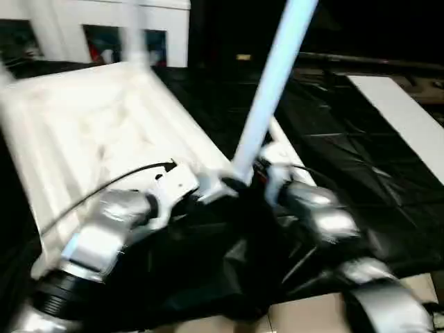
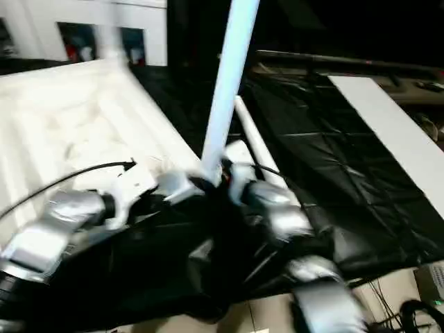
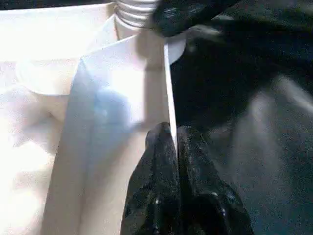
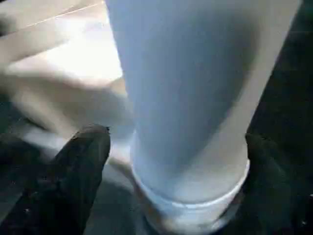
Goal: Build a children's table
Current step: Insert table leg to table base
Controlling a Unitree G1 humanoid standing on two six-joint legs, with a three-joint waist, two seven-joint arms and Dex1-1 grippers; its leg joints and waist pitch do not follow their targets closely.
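- The white plastic rectangular tabletop [image 1: 90, 132] lies upside down, ribbed underside up, on a black sheet [image 1: 333, 159] ahead of me and to my left.
- A long white tapered tube leg [image 1: 267, 97] stands in the tabletop's near corner socket, leaning away to my right.
- My left gripper [image 3: 172, 133] has its two black fingers pressed together on the thin white edge wall of the tabletop, just beside that corner.
- My right gripper [image 4: 178, 147] has its fingers spread wide on either side of the leg's base; one black finger [image 4: 80, 161] stands apart from the tube, not clamped on it.
- A second white tube leg [image 2: 258, 149] lies on the black sheet just behind the standing one.
- A flat white board [image 1: 409, 121] lies well apart on my right.
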